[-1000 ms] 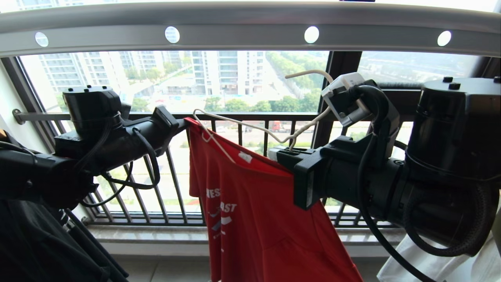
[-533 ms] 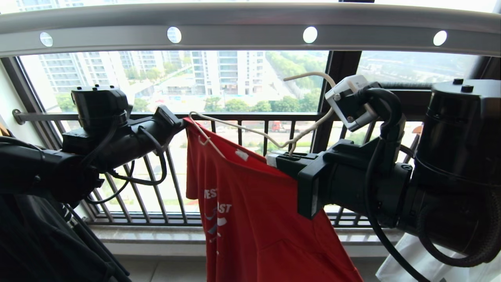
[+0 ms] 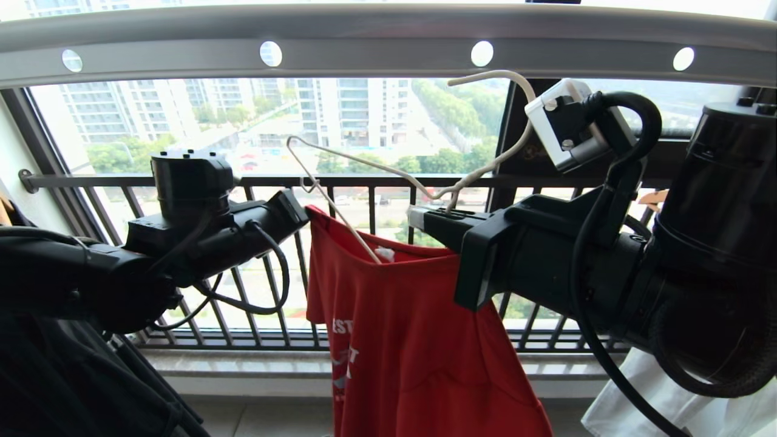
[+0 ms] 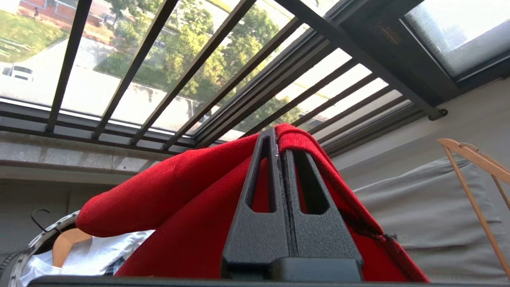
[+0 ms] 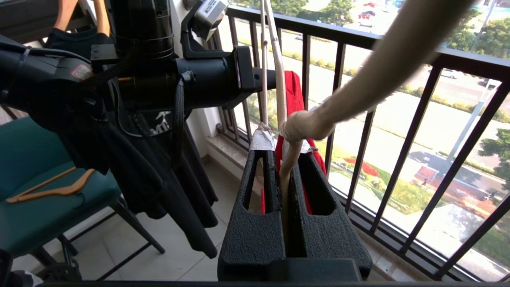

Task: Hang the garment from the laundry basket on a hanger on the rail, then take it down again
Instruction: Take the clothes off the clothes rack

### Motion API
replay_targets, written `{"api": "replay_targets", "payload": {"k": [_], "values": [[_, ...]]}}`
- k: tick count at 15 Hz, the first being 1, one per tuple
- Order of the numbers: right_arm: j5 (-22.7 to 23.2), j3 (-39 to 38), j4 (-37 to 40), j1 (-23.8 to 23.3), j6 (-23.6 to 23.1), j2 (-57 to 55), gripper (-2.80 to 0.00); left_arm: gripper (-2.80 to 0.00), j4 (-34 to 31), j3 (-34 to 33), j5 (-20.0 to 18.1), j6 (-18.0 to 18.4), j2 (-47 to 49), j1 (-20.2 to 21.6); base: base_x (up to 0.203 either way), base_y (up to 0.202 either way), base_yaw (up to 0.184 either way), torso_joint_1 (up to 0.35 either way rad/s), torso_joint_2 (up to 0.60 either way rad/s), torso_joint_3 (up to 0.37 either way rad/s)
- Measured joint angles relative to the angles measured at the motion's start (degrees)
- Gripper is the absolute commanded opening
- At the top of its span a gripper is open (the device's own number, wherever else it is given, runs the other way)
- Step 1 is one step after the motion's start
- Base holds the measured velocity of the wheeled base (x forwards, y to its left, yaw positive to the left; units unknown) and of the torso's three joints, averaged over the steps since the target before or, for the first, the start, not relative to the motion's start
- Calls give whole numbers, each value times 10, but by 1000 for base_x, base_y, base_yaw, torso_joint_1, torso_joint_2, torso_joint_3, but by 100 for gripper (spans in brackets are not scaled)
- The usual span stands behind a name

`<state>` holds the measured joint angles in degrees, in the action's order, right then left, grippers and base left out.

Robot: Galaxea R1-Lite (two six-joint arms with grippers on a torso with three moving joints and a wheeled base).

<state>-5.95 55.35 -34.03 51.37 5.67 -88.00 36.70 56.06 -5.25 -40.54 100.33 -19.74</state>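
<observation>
Across the top of the head frame the rail (image 3: 388, 42) caps all upward room; the hook of the hanger (image 3: 504, 79) sits just under it at upper right, with a thin band of open air between. Behind, the window railing (image 3: 364, 182) closes off the back. At centre the garment (image 3: 413, 340) fills the space below the two grippers. The lower left is crowded by a black T-shirt (image 3: 73, 376), the lower right by a white garment (image 3: 716, 400). Open room lies in the upper centre-left.

red garment (image 3: 419, 340) — off-white hanger (image 3: 364, 167), grey rail (image 3: 376, 36)
</observation>
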Motion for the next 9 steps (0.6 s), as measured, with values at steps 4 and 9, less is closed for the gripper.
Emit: {"api": "replay_targets", "payload": {"k": [4, 9], "values": [[-2, -1, -42, -4, 0, -14, -280, -280, -35, -8, 1, 21, -34, -31, 0, 0, 0, 0, 0, 0], [-3, 0, -70, -19, -2, -31, -280, -280, -80, -33, -1, 88, -68, -76, 0, 0, 0, 0, 0, 0]]}}
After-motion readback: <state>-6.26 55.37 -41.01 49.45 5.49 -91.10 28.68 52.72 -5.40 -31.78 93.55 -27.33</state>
